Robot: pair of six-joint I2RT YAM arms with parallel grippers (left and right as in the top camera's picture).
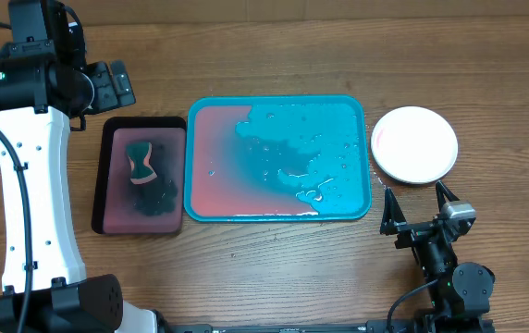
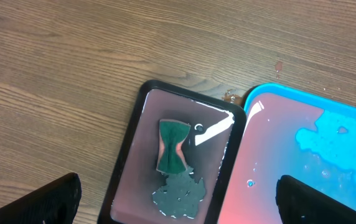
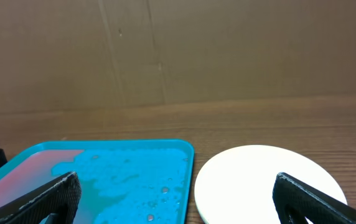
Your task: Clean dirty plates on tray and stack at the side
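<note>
**One plate in sight, beside the tray; both grippers spread and empty**

You have one plate in view: a white plate (image 1: 414,143) lying flat on the wooden table (image 1: 274,268), just off the far right corner of the tray (image 1: 223,176), with a narrow gap between them. You cannot tell from these views whether other plates lie beneath it.

There are two trays. The teal one sits mid-table, with a pinkish film over its left part and beads and pools of water across the right. The smaller black tray (image 1: 100,176) lies just to its left and holds one green sponge (image 1: 141,163) in a wet patch.

Your left gripper (image 2: 178,183) hangs over the black tray, jaws spread wide and holding nothing. Your right gripper (image 1: 419,208) sits near the plate on its near side, jaws equally wide and empty, aimed towards the plate and the tray's corner.
</note>
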